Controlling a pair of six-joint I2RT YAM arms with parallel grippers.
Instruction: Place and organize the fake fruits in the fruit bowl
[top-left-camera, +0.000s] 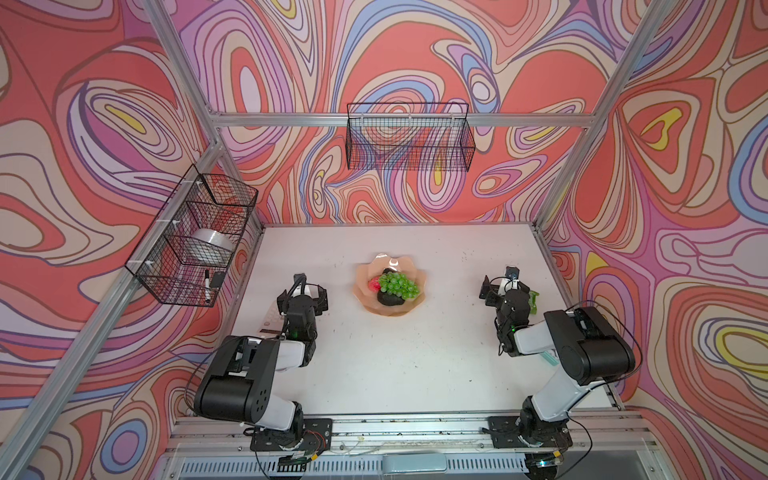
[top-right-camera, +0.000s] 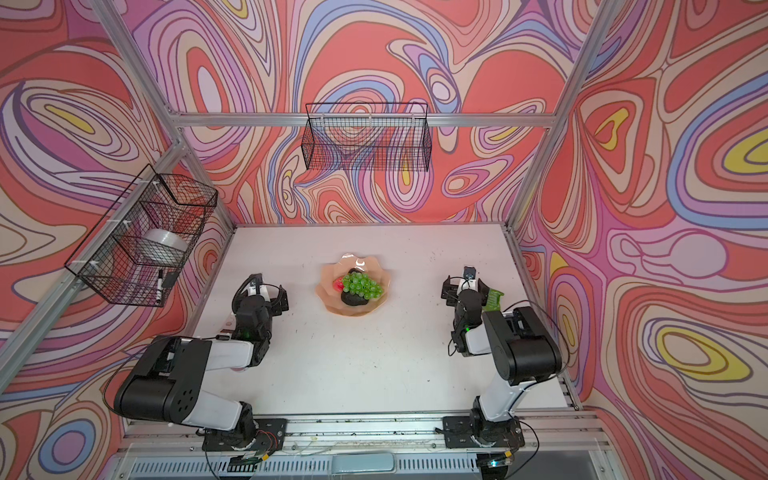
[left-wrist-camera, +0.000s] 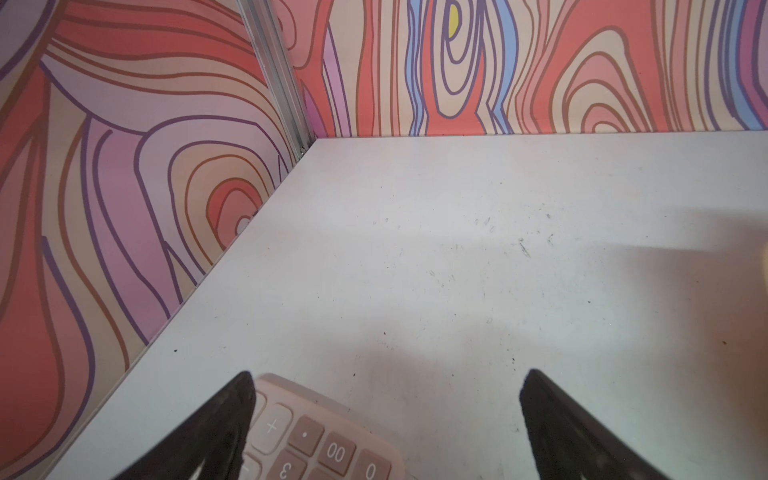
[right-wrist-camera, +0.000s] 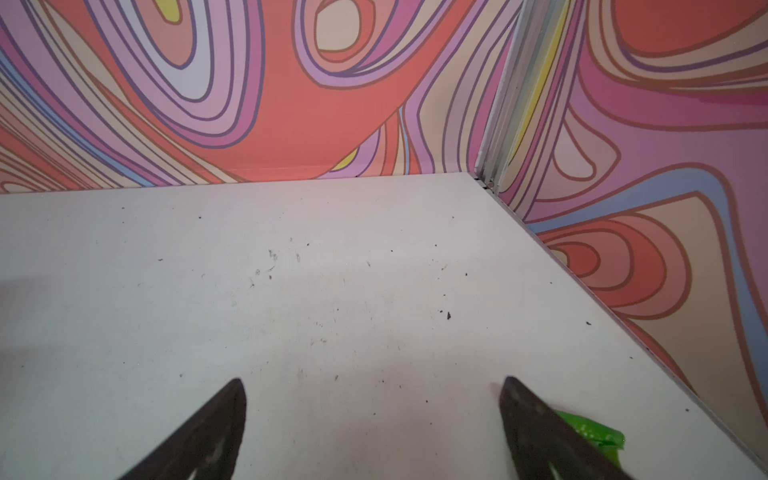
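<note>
Both tools hang released and empty: left tool (left-wrist-camera: 386, 376) at the bowl's nine o'clock, right tool (right-wrist-camera: 372, 380) at three. The fruit bowl (top-left-camera: 390, 261) sits mid-bench, holding grapes (top-left-camera: 397, 283), a strawberry (top-left-camera: 373, 284) at their nine o'clock and an avocado (top-left-camera: 388, 300) at six. I can't spot a second avocado. Placing looks done; next, at most, a gentle tidying nudge.

A glossy, smooth finish is seen on the fruit bowl (top-left-camera: 392, 262); the grapes (top-left-camera: 398, 283) look translucent plastic, the avocado (top-left-camera: 388, 300) matt and rough. The worktop (top-left-camera: 374, 361) is matt, scuffed.
</note>
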